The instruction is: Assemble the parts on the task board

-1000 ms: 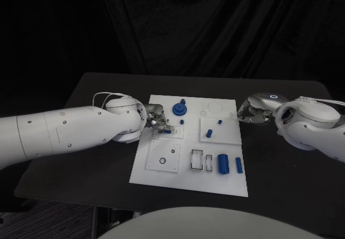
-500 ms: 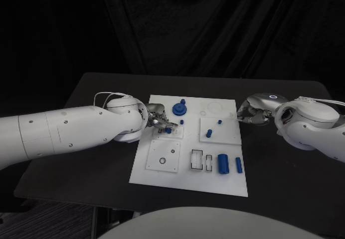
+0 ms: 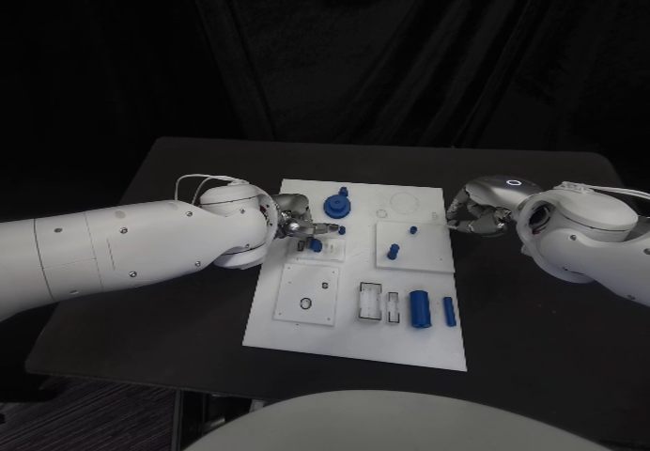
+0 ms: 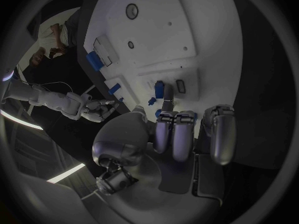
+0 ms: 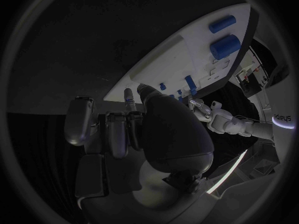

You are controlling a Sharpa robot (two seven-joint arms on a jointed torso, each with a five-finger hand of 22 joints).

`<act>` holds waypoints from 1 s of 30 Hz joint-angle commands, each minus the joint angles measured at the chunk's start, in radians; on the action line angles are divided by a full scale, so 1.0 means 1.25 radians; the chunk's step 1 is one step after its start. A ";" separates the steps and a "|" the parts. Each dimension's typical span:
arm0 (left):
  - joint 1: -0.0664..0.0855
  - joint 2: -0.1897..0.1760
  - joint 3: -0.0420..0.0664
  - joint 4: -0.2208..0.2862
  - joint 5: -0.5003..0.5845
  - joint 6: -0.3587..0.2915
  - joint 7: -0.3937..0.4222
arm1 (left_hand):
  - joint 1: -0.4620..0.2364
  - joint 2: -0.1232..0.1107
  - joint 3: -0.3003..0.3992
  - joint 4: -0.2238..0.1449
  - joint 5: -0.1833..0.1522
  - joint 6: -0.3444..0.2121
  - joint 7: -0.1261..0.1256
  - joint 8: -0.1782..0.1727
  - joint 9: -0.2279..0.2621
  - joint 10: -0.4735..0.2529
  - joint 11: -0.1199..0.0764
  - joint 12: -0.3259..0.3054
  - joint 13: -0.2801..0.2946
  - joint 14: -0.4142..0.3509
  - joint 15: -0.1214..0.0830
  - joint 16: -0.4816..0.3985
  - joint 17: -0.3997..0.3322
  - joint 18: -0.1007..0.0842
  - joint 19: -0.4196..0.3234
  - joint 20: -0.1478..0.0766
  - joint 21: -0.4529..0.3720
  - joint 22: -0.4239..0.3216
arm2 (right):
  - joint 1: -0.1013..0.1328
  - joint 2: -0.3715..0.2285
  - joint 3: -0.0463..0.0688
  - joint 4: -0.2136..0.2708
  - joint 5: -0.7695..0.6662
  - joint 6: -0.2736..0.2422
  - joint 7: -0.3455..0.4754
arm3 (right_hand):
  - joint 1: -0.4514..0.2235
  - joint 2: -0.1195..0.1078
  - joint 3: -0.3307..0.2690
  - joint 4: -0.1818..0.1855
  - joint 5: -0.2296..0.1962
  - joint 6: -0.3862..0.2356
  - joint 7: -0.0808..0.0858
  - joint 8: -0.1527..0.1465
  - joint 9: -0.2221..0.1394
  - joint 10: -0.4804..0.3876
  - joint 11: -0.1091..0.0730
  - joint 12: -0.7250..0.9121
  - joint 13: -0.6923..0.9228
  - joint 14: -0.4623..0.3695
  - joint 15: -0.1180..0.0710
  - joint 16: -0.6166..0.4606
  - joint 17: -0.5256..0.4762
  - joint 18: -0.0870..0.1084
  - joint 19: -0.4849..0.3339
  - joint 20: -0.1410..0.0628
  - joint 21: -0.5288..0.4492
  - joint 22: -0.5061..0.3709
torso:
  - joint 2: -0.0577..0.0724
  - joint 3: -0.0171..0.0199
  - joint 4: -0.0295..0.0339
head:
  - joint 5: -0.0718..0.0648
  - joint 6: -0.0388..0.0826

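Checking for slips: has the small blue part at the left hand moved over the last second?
Cannot tell; the blue part sits about where it was on the task board.

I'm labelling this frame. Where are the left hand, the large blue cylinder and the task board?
left hand [image 3: 298, 228], head view, middle of the hand.
large blue cylinder [image 3: 422, 309], head view, middle of its side.
task board [image 3: 355, 349], head view, bare near edge.

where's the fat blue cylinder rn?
In the head view the fat blue cylinder lies near the task board's front right corner, between a white slotted block and a thinner blue cylinder.
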 commanded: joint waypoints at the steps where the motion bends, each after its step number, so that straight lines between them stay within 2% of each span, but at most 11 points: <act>1: -0.002 0.002 0.000 0.001 0.004 -0.007 -0.005 | 0.033 0.022 -0.037 -0.001 0.020 -0.025 -0.011 0.086 0.115 0.085 -0.013 0.003 0.209 0.084 -0.015 0.002 0.211 0.013 0.030 -0.013 0.005 0.179 | -0.002 -0.001 0.000 0.000 -0.002 0.008 -0.015 | 0.005 -0.003 0.004 0.000 0.002 -0.002 0.001 -0.003 -0.001 0.037 0.004 -0.003 0.164 0.076 0.002 -0.004 0.199 0.015 -0.005 -0.002 -0.003 0.128 | 0.001 -0.0001 0.0003 | 0.000 0.000; 4: -0.002 0.002 0.000 0.001 0.004 -0.004 -0.006 | 0.053 0.033 -0.060 -0.001 0.039 -0.052 -0.016 0.151 0.200 0.085 -0.019 0.003 0.209 0.084 -0.018 0.002 0.211 0.013 0.031 -0.017 0.006 0.179 | -0.002 0.000 0.000 -0.001 -0.002 0.009 -0.016 | 0.005 -0.003 0.004 0.000 0.002 -0.002 0.001 -0.003 -0.001 0.037 0.004 -0.003 0.164 0.076 0.002 -0.004 0.199 0.015 -0.005 -0.002 -0.003 0.128 | 0.000 0.0001 0.0002 | 0.000 0.000; 8: -0.002 0.002 0.000 0.001 0.004 -0.003 -0.005 | 0.067 0.040 -0.068 -0.003 0.059 -0.063 -0.018 0.170 0.227 0.085 -0.021 0.003 0.209 0.084 -0.019 0.002 0.211 0.013 0.031 -0.019 0.005 0.179 | -0.002 0.000 0.000 -0.001 -0.002 0.010 -0.017 | 0.005 -0.003 0.004 0.000 0.002 -0.002 0.001 -0.003 -0.001 0.037 0.004 -0.003 0.164 0.076 0.002 -0.004 0.199 0.015 -0.005 -0.002 -0.003 0.128 | 0.000 0.0005 0.0007 | 0.000 0.000; 14: -0.002 0.002 0.000 0.002 0.004 -0.006 0.002 | 0.082 0.040 -0.069 -0.005 0.077 -0.063 -0.019 0.168 0.227 0.085 -0.022 0.003 0.209 0.084 -0.020 0.002 0.211 0.013 0.031 -0.020 0.006 0.179 | -0.003 0.001 0.000 -0.002 -0.002 0.011 -0.018 | 0.004 -0.003 0.004 0.000 0.003 -0.002 0.002 -0.003 -0.001 0.037 0.004 -0.004 0.164 0.076 0.002 -0.005 0.198 0.015 -0.006 -0.002 -0.005 0.127 | 0.000 0.0002 0.0005 | 0.001 0.000; 19: -0.002 0.003 0.000 0.001 0.004 -0.015 0.009 | 0.104 0.040 -0.069 -0.006 0.101 -0.061 -0.020 0.160 0.221 0.085 -0.023 0.003 0.209 0.084 -0.021 0.002 0.211 0.013 0.031 -0.021 0.006 0.179 | -0.003 0.001 0.000 -0.002 -0.002 0.011 -0.019 | 0.004 -0.003 0.004 0.000 0.003 -0.002 0.002 -0.003 -0.001 0.037 0.004 -0.004 0.164 0.076 0.002 -0.005 0.198 0.015 -0.006 -0.002 -0.005 0.127 | 0.000 0.0000 0.0002 | 0.001 0.000; 24: -0.002 0.002 0.000 0.001 0.004 -0.018 0.010 | 0.117 0.040 -0.070 -0.006 0.109 -0.066 -0.017 0.144 0.207 0.085 -0.022 0.003 0.209 0.084 -0.021 0.002 0.211 0.013 0.031 -0.021 0.006 0.179 | -0.003 0.001 0.000 -0.002 -0.002 0.011 -0.019 | 0.004 -0.003 0.004 0.000 0.003 -0.002 0.002 -0.003 -0.001 0.037 0.004 -0.004 0.164 0.076 0.002 -0.005 0.198 0.015 -0.006 -0.002 -0.005 0.127 | 0.000 0.0003 0.0001 | 0.001 0.000; 26: -0.002 0.000 0.000 0.004 0.004 -0.028 0.011 | 0.125 0.038 -0.071 -0.008 0.113 -0.065 -0.017 0.140 0.201 0.085 -0.021 0.003 0.209 0.084 -0.020 0.002 0.211 0.012 0.032 -0.021 0.008 0.179 | -0.003 0.000 0.000 -0.002 -0.002 0.010 -0.019 | 0.004 -0.003 0.004 0.000 0.003 -0.002 0.002 -0.003 -0.001 0.037 0.004 -0.004 0.164 0.076 0.002 -0.005 0.198 0.015 -0.006 -0.002 -0.005 0.127 | 0.000 0.0001 0.0001 | 0.002 0.000; 30: -0.002 -0.013 0.000 0.018 0.004 -0.064 0.018 | 0.174 0.025 -0.068 -0.021 0.140 -0.063 -0.019 0.137 0.195 0.085 -0.023 0.003 0.209 0.084 -0.022 0.002 0.211 0.010 0.040 -0.022 0.021 0.183 | -0.004 -0.003 0.000 -0.001 -0.002 0.002 -0.015 | 0.004 -0.003 0.004 0.000 0.003 -0.002 0.002 -0.003 -0.001 0.037 0.004 -0.004 0.164 0.076 0.002 -0.005 0.198 0.015 -0.006 -0.002 -0.005 0.127 | 0.000 -0.0005 0.0021 | 0.004 0.000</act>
